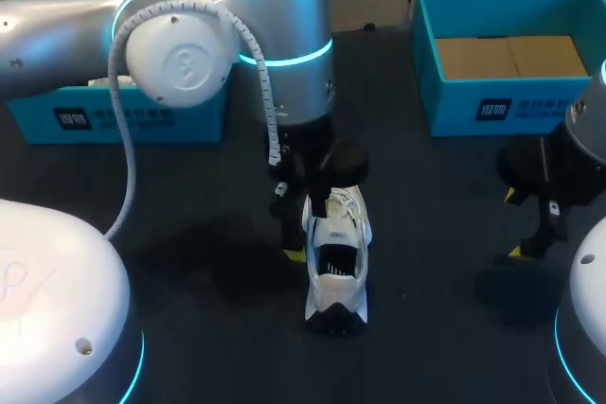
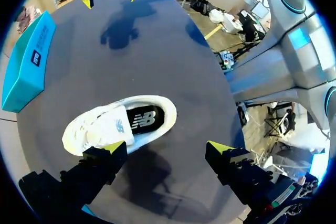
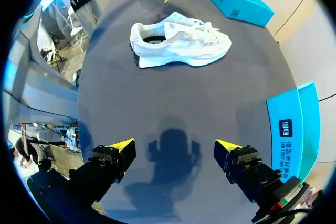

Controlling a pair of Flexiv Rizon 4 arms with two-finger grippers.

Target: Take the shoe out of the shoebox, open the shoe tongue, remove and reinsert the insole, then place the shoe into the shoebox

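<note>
White shoe (image 1: 335,257) out of shoebox (image 1: 473,109), on table (image 1: 189,262). My left gripper (image 2: 167,149) released, over it; right gripper (image 3: 175,145) released, well apart. Insole (image 2: 144,119) seated; I judge tongue, insole, reboxing remain.

dark grey matte counter (image 1: 189,234), plain, no pattern. surface fills most of head view. far edge curved in wrist views. soft, blurred shadows (image 3: 172,153) on surface; light even, no hard glare.
</note>
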